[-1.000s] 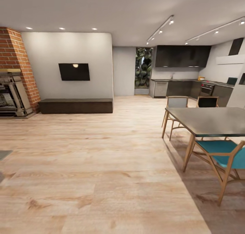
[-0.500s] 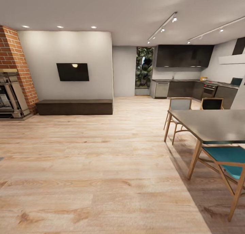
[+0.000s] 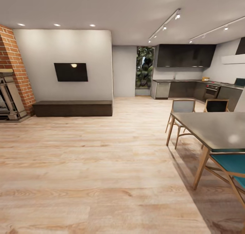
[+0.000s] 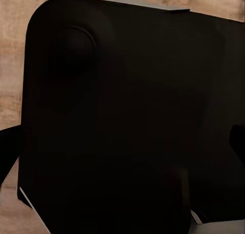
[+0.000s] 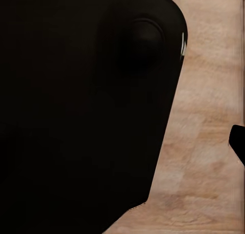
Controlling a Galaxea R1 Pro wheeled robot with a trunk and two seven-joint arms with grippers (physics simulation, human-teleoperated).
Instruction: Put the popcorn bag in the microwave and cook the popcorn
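None of the steps: I am judging every stage of the task as open, since I am looking across a living room with the kitchen far off.
Kitchen: it is lying at about 2 o'clock in my head view, beyond the wooden floor (image 3: 102, 166).
Tabletop in the kitchen: the countertop (image 3: 185, 80) is showing as a thin grey strip above dark cabinets; the popcorn bag is too small and far to make out on it.
Microwave: a small dark box (image 3: 239, 82) is sitting at 3 o'clock on the far counter, likely the microwave, though I cannot be sure.
Obstacle: a dining table (image 3: 217, 127) with chairs is standing at 4 o'clock, beside my likely route.
My tools: I cannot tell whether either is spread or pressed together; dark housing is blocking both wrist views.
Left to do: reaching the kitchen, taking the bag, loading, heating.
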